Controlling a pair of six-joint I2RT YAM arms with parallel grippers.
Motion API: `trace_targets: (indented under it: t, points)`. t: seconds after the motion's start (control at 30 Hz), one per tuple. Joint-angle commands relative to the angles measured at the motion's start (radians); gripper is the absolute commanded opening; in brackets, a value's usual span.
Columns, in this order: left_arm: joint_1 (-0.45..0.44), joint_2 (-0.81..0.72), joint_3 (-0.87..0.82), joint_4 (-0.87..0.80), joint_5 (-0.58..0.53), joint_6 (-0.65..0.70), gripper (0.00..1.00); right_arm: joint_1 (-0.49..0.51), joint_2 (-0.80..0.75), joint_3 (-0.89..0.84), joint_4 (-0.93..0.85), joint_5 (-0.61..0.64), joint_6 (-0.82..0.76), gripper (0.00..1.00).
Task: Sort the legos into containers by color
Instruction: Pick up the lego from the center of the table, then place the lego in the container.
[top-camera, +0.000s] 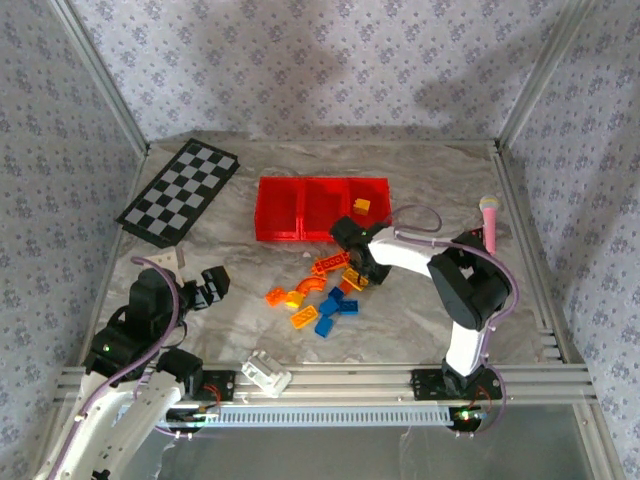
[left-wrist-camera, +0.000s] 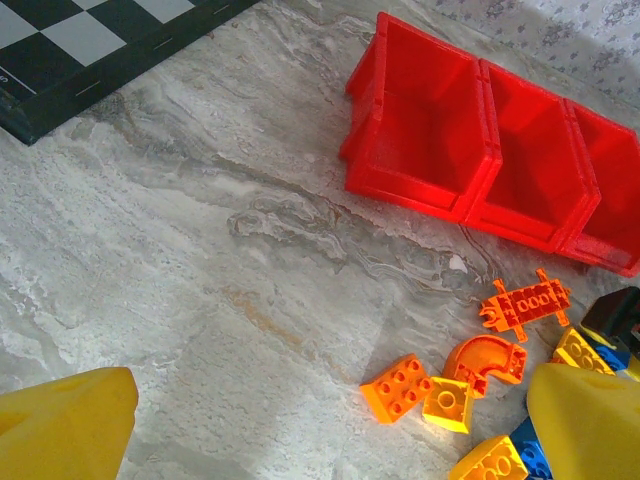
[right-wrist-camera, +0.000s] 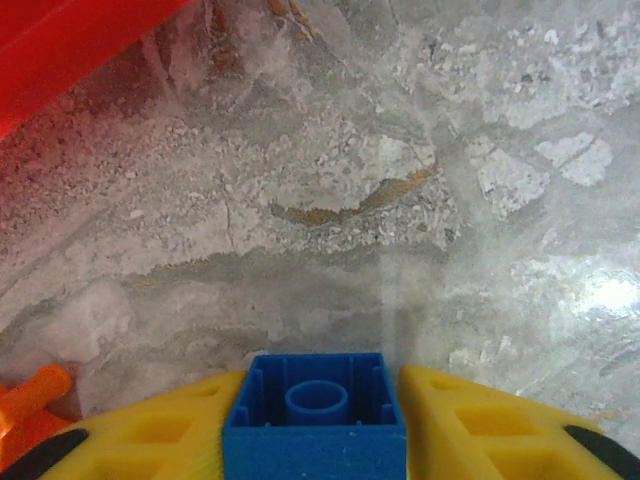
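1. The checkerboard (top-camera: 180, 190) is lying at the far left of the table (top-camera: 200, 335), well apart from the bricks and playing no part in the sorting.
2. The left gripper (top-camera: 208, 286) is hanging close to its own base. Its yellow fingers (left-wrist-camera: 65, 425) are spread wide with nothing between them, probably keeping aside so the other arm has room at the pile.
3. A white block (top-camera: 266, 372) is sitting at the near edge, apart from the pile.
4. The legos (top-camera: 318, 295) are lying loose in a cluster mid-table, just in front of the containers (top-camera: 300, 233). Orange pieces are sitting toward the left, with blue and yellow mixed toward the right. Most of the sorting is waiting to be done.
5. The containers are standing in a row beyond the pile. A yellow brick (top-camera: 361, 205) is lying in the right compartment, and the other two are looking empty.
6. The right gripper (top-camera: 355, 268) is reaching into the right end of the pile, just in front of that right compartment.
   - Its jaws are pinching a blue brick (right-wrist-camera: 315, 440) from both sides, with the hollow underside facing the wrist camera.
   - The narrow two-sided grip is suiting a carry, and the brick is likely heading for a compartment other than the yellow one.
   - I cannot tell whether it is clearing the table.
7. A pink-headed object (top-camera: 490, 213) is lying at the far right, away from the work.
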Motion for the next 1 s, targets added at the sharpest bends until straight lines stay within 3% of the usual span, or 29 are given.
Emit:
trace_targets:
  t: [0.0,0.17,0.27,0.43,0.73,0.97]
  points:
    - [-0.008,-0.002,0.005,-0.001,0.010,0.013,1.00,0.025,-0.074,0.002,-0.011,0.072,-0.054,0.39]
    - [-0.008,0.017,0.002,0.021,0.069,0.024,1.00,0.042,-0.157,0.041,-0.003,0.098,-0.164,0.31]
    - [-0.008,0.050,0.003,0.051,0.170,0.046,1.00,0.046,-0.199,0.069,0.010,0.107,-0.237,0.30]
    - [-0.008,0.127,0.018,0.056,0.293,0.059,1.00,0.032,-0.183,0.230,0.040,0.020,-0.444,0.30]
    - [-0.020,0.219,0.094,0.022,0.524,0.138,1.00,-0.036,0.167,0.710,-0.093,-0.214,-0.644,0.30]
    - [-0.036,0.194,0.154,-0.094,0.547,0.249,1.00,-0.068,0.448,1.044,-0.276,-0.279,-0.715,0.31]
